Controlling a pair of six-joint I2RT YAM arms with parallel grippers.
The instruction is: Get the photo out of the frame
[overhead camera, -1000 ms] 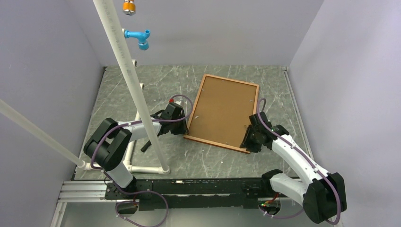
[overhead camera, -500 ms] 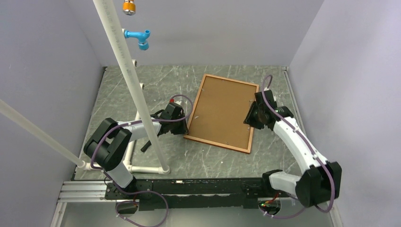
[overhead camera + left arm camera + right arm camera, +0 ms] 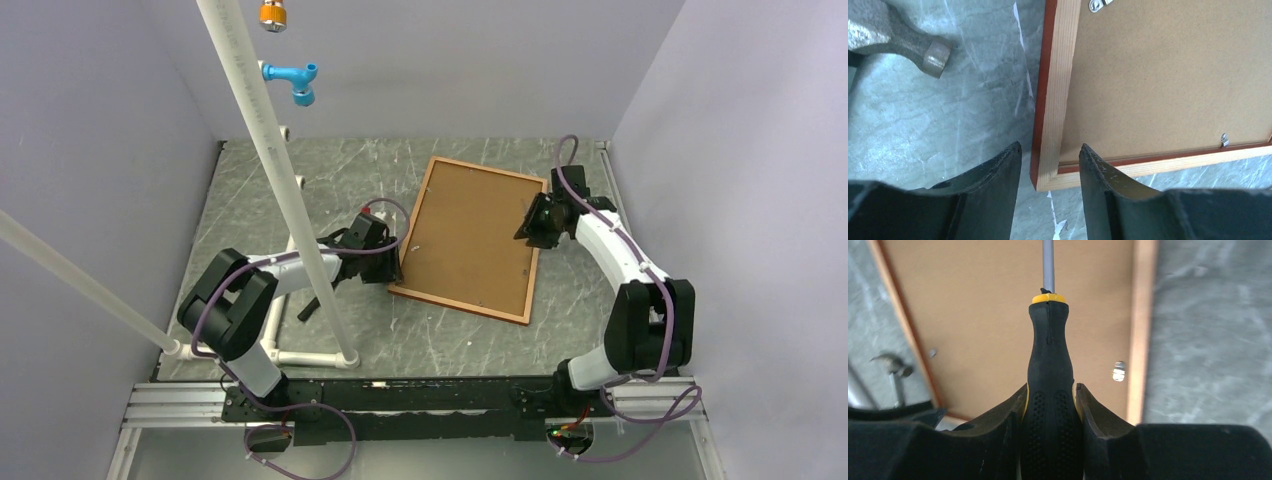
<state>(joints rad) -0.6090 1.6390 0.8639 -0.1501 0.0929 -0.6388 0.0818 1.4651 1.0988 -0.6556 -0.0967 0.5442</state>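
Observation:
The frame (image 3: 412, 225) lies face down on the table, a thin reddish-brown border. The photo shows only its brown board backing (image 3: 470, 235); the print side is hidden. My left gripper (image 3: 395, 262) is open, its jaws astride the frame's near left corner (image 3: 1048, 172) with a gap on the outer side. The backing (image 3: 1168, 75) fills the right part of the left wrist view. My right gripper (image 3: 535, 222) hovers over the frame's right edge (image 3: 1143, 315), shut on a black and yellow screwdriver (image 3: 1050, 405). Its metal shaft points across the backing (image 3: 983, 315).
A hammer (image 3: 903, 42) lies left of the frame, its handle (image 3: 310, 305) partly behind a white pipe stand (image 3: 290, 200). Small metal tabs (image 3: 1119, 371) (image 3: 1224, 140) sit along the backing's edge. Blue (image 3: 292, 80) and orange (image 3: 272, 14) fittings hang at the back. Grey walls close in on three sides.
My right arm has carried the screwdriver from the frame's near right corner up along the right edge toward the far end. The left arm and the frame have stayed put.

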